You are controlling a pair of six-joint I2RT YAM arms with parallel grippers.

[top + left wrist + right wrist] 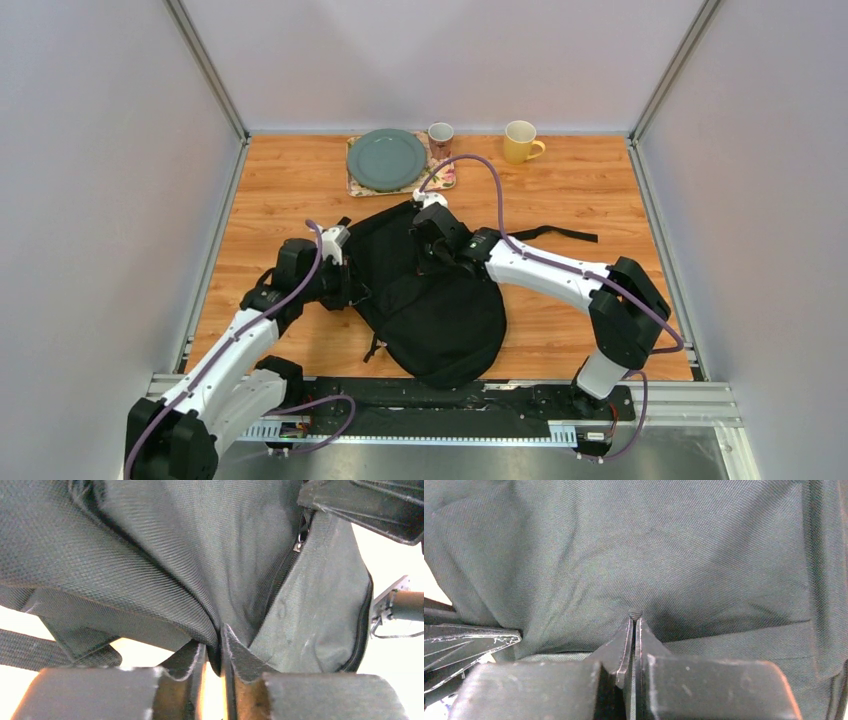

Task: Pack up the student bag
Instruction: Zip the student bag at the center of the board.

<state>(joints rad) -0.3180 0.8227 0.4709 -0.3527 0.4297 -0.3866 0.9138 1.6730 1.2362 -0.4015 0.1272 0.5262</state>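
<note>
Top view: the bag (440, 320) lies mid-counter (600, 190) btwn the two arms. It's a big, rounded, soft black shape w/ one strap (560, 235) trailing to the right. L end effector (350, 282) is at its left edge and R end effector (432, 235) is on its far part. Black on black, so the grip isn't readable here. A grey plate (386, 158) on a flowered mat (447, 178), a small cup (440, 133) and a yellow mug (520, 142) sit by the far edge, the plate just beyond the bag. Risk: a hard tug away from the arms could shove the bag into the plate.

Left wrist view: L end effector (220, 637) is easing slightly open on a thin fold of coarse woven fabric, at the tips only. A zipper (295, 545) runs up-right; can't tell if it's open. Risk: so shallow a pinch may slip once the cloth takes load, or lift one layer only w/o opening a compartment.

Right wrist view: R end effector (635, 620) is clamped tight on a small pucker of the same fine-ribbed fabric, creases radiating from the tips. Risk: the two pinches pulling against each other could work one loose. Limp cloth will prob. sag and fold rather than hold an opening for packing.
</note>
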